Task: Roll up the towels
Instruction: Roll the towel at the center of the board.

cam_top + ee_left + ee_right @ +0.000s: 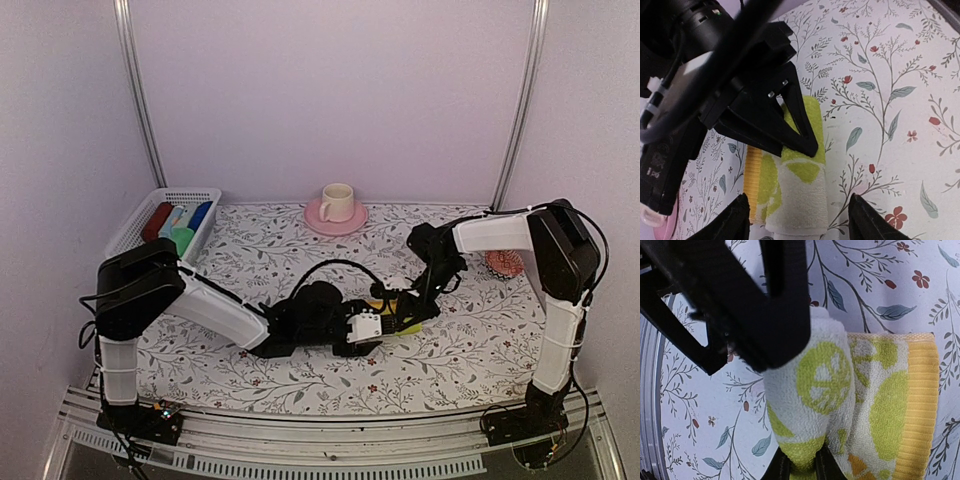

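My right gripper [800, 466] is pinched shut on the rolled part of the yellow printed towel [880, 405], which lies in the middle of the table [480, 345]. My left gripper [800, 222] straddles it, jaws apart. A flat strip is still unrolled. The green towel [183, 239] looks already rolled, in the far-left basket [135, 222].

The towel [800, 190] is lying in the middle of the tabletop [470, 340]. The left hand [799, 220] is sitting at its left end, with a finger on each side. The right hand [801, 467] is pinching it from the far right. At the far left, a basket [135, 225] is holding cloth rolls [170, 222]. A cup [337, 201] is standing on a saucer [322, 222] at the far middle.
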Controlling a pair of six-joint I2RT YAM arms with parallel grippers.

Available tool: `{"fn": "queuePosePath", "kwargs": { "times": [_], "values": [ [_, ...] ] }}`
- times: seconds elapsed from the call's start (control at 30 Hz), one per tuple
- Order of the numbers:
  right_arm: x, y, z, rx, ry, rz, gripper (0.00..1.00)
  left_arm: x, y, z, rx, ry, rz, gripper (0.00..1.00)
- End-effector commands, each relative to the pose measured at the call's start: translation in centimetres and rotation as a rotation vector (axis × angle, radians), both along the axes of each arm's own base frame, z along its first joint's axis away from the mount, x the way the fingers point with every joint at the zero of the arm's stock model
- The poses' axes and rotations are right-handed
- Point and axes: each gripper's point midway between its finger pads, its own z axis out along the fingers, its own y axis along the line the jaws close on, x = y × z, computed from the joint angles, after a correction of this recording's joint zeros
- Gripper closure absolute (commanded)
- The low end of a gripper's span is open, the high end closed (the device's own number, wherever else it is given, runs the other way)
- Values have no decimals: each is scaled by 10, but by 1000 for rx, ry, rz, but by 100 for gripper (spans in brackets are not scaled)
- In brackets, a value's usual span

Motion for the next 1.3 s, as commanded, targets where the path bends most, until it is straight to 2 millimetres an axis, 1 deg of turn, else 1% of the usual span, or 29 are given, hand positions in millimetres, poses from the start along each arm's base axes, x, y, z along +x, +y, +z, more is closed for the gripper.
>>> {"fn": "queuePosePath", "kwargs": {
  "times": [0.0,0.13,0.27,0.33,0.4,0.5,0.53,0.63,0.67,0.7,0.77,0.8,0.83,0.9,1.0,1.1,1.13,1.27],
  "values": [
    [-16,-6,-9,-38,95,1,85,2,-7,-7,41,-26,2,34],
    [-19,-5,-9,-32,109,9,85,8,-7,-17,76,-29,25,36],
    [-19,-5,-8,-28,110,13,85,6,-8,-25,102,-15,9,40],
    [-19,-5,-7,-28,110,13,84,4,-9,-29,115,-9,2,44],
    [-19,-5,-7,-26,108,13,84,3,-8,-35,133,1,-3,50],
    [-17,-4,-6,-23,94,12,83,0,-9,-40,147,22,-14,72],
    [-15,-4,-5,-19,85,12,82,-1,-9,-42,151,31,-14,77],
    [-13,-3,-1,-11,63,7,82,-3,-9,-44,159,64,-15,90],
    [-12,-4,0,-9,57,6,82,-3,-9,-45,161,75,-17,92],
    [-11,-4,3,-5,47,4,78,-5,-8,-47,168,90,-18,94],
    [-9,-5,8,8,22,4,73,-6,-6,-49,177,119,-12,97],
    [-7,-5,15,22,-9,7,71,-6,-5,-51,181,138,-8,98],
    [-6,-6,16,30,-28,7,69,-5,-4,-52,183,159,-3,99],
    [-3,-8,32,71,-101,10,63,-4,-1,-55,179,207,10,99],
    [-5,-14,43,114,-196,34,55,2,6,-55,154,306,30,99],
    [-4,-20,45,128,-301,54,51,11,10,-52,121,398,52,99],
    [-3,-22,44,136,-329,57,50,15,11,-53,118,432,62,99],
    [-4,-26,47,160,-418,81,49,27,14,-57,98,582,87,98]
  ]
}}
